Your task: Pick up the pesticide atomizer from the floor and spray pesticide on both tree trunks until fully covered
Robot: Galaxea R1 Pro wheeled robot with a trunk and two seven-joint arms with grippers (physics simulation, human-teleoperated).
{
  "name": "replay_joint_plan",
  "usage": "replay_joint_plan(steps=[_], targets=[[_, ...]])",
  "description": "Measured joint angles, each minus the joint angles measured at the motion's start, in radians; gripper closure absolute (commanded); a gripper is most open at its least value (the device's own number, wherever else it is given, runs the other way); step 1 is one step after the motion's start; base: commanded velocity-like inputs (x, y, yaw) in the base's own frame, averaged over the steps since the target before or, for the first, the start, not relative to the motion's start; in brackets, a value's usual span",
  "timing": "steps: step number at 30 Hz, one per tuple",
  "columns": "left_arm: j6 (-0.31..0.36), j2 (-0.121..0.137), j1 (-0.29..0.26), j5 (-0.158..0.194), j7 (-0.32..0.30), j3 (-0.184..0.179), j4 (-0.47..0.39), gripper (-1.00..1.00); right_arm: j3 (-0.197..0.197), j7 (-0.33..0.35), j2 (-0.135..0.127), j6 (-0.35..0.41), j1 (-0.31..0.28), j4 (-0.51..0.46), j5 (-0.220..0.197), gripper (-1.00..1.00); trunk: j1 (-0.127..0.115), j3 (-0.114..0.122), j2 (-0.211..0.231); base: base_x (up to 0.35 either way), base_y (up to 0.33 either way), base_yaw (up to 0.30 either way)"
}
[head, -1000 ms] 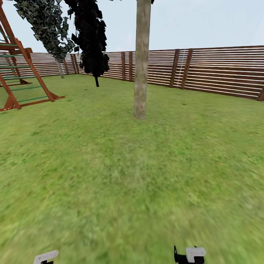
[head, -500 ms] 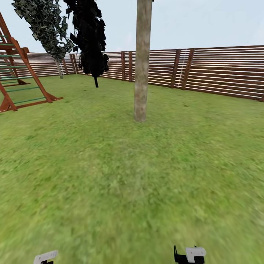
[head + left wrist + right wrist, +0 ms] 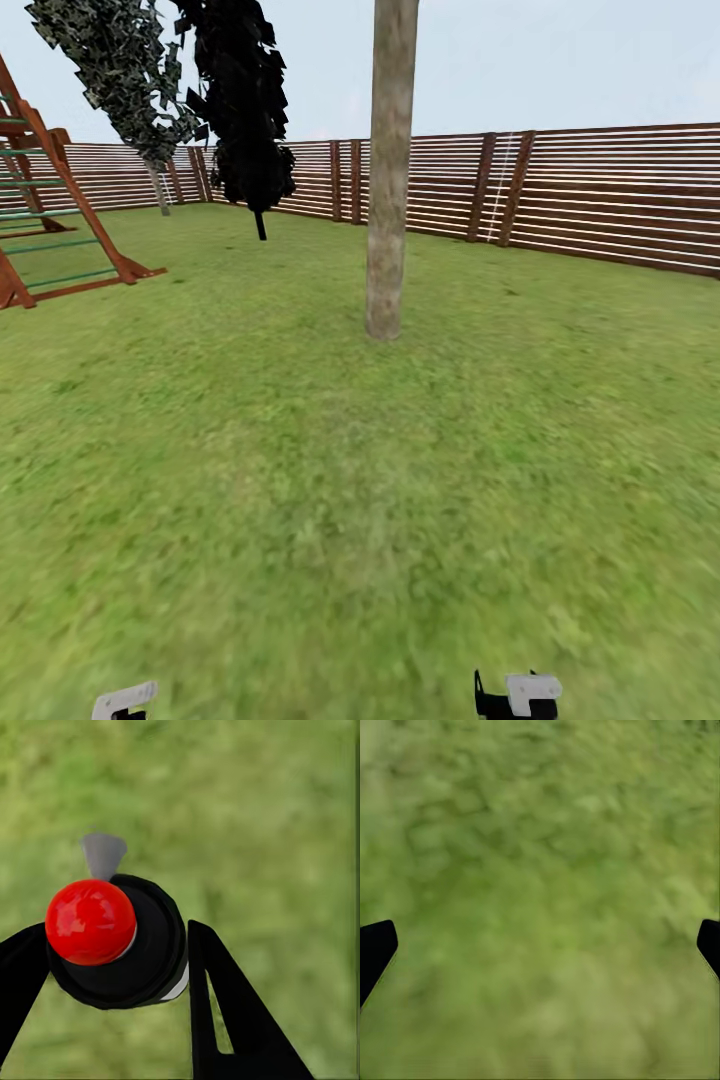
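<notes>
left gripper [image 3: 112, 967] clamps the pesticide atomizer [image 3: 112, 941]; head view adds tree trunk [image 3: 388, 170].

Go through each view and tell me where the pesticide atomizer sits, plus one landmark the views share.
Head view: I cannot make the atomizer out here; only white and black parts of both arms show at the bottom edge.
Left wrist view: pesticide atomizer, red cap and black body, between the left gripper's black fingers.
Right wrist view: not in it; right gripper open over the lawn.
Shared landmark: the green grass.
</notes>
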Motion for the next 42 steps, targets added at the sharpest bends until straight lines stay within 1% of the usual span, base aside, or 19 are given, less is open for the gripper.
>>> replay_joint_plan(steps=[42], targets=[[-0.004,0.000,0.001,0.000,-0.002,-0.001,0.001,1.00,0.000,0.000,0.000,0.000,0.000,0.000,0.000,-1.00,0.000,0.000,0.000,0.339,0.000,0.000]])
